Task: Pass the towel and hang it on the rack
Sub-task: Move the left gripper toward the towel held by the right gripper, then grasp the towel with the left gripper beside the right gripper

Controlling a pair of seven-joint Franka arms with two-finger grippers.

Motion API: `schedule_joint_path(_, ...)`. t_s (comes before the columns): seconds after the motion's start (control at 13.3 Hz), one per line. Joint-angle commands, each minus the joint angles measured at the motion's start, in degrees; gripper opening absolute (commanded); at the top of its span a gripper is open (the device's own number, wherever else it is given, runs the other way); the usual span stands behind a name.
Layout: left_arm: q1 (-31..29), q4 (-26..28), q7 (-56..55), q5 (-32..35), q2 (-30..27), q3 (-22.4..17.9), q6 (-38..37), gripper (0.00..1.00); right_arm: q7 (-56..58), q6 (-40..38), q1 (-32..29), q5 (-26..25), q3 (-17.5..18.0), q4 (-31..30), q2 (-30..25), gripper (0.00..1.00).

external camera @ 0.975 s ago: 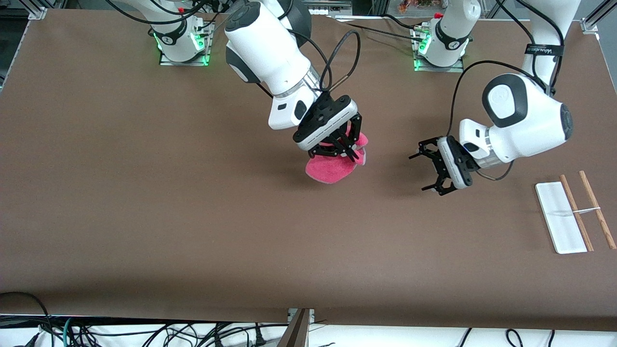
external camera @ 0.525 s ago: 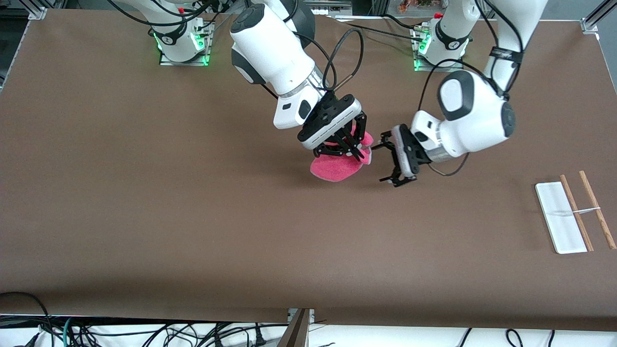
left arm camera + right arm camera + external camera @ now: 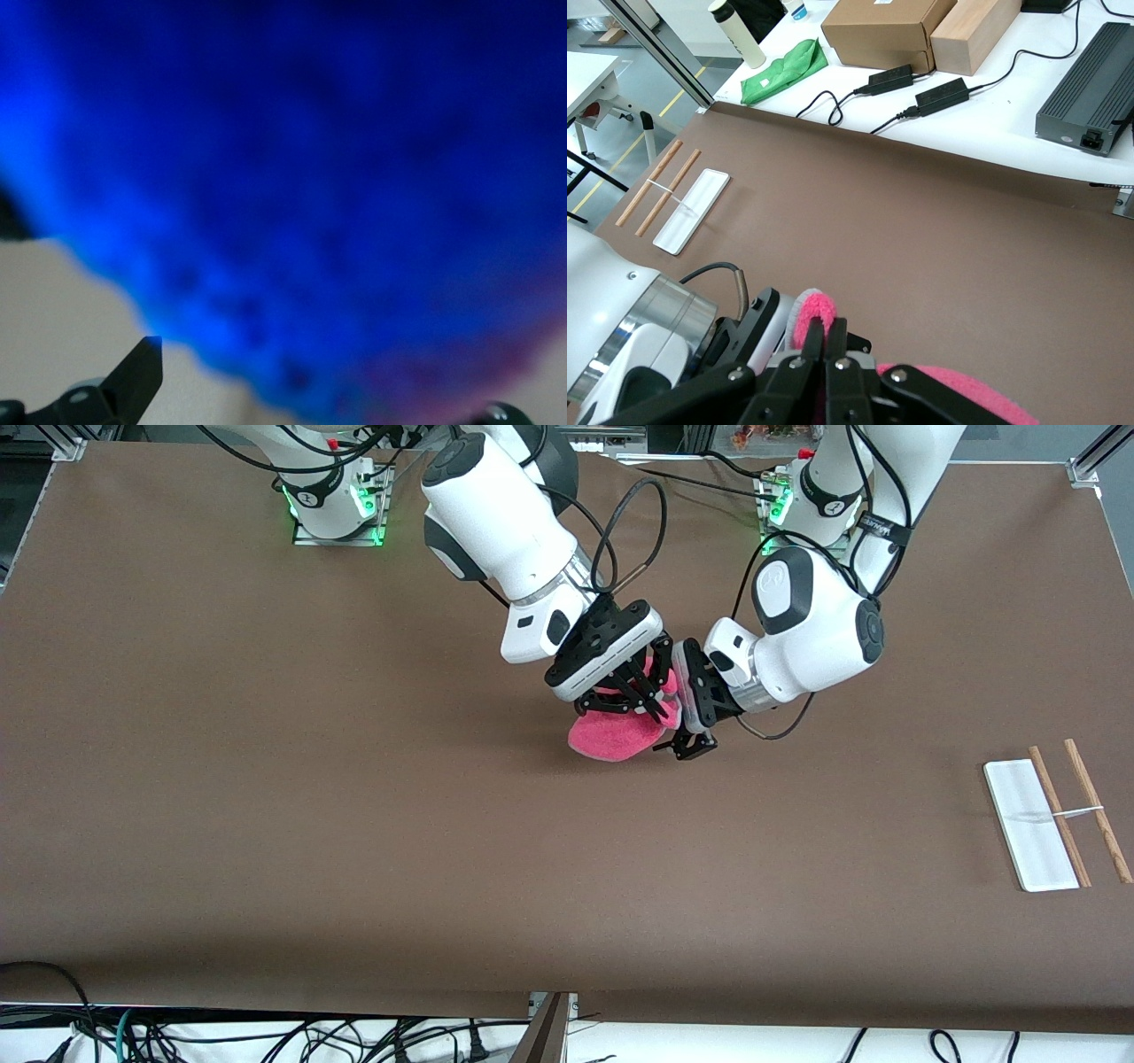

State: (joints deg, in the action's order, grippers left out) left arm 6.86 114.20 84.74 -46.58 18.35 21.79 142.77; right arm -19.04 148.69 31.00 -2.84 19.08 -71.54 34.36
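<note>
Brown worktop before us, right end effector pinching the pink towel above its middle, left end effector spread around the towel's edge, rack lying at the left arm's end.

Fuzzy pink cloth is seen in the towel; 2 matt wooden rods and a smooth white base in the rack.

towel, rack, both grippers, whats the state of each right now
towel: held up over the middle of the table, hanging from the right gripper
right gripper: shut on the towel
left gripper: open, fingers around the towel's edge, not yet clamped
rack: on the table at the left arm's end, nothing hung on it
</note>
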Motion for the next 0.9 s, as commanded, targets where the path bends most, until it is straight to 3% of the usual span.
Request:
schedule_joint_path(0.0,0.1,-2.9,2.0,-2.1,0.7,0.1,0.7,1.00,-0.6,0.3,0.2,-0.3,-0.3,1.1,0.3,0.00)
schedule_joint_path(0.3,0.1,-3.8,2.1,-7.3,1.5,0.0,0.7,1.00,-0.6,0.3,0.2,-0.3,-0.3,1.1,0.3,0.00)
schedule_joint_path(0.82,-0.9,-3.4,10.2,-9.4,2.6,-0.5,-0.2,1.00,-0.2,0.3,-0.3,-0.1,-0.3,1.1,0.3,0.00)
